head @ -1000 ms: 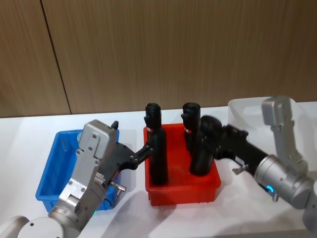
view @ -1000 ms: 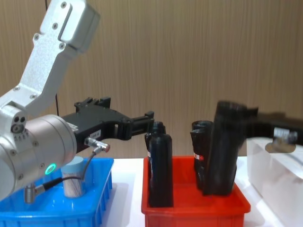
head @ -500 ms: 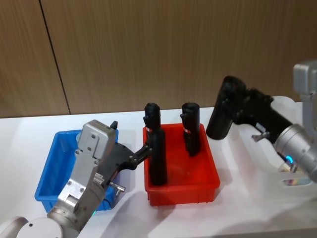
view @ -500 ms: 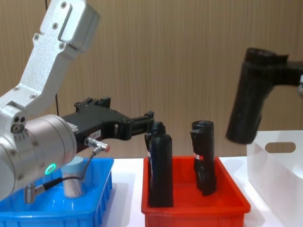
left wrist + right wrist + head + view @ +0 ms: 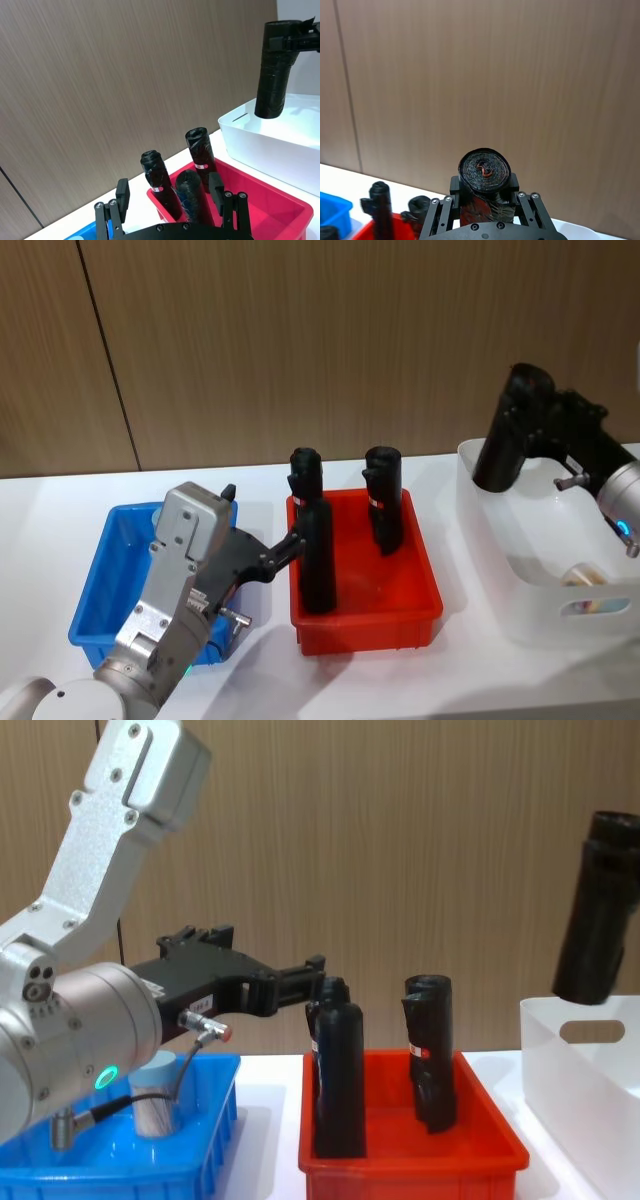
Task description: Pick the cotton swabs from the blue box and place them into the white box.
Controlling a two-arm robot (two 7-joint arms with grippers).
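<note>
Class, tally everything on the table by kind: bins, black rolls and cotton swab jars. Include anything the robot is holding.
Black rolls: 4 (three in the red bin, one in the right gripper)
Bins: 3 (blue box, red bin, white box)
Cotton swab jars: 2 (one in the blue box, one in the white box)
Total: 9

Bright, even indoor light; soft shadows on white table [image 5: 470,670]; frames mostly sharp, slight motion blur on the right gripper and its roll.
</note>
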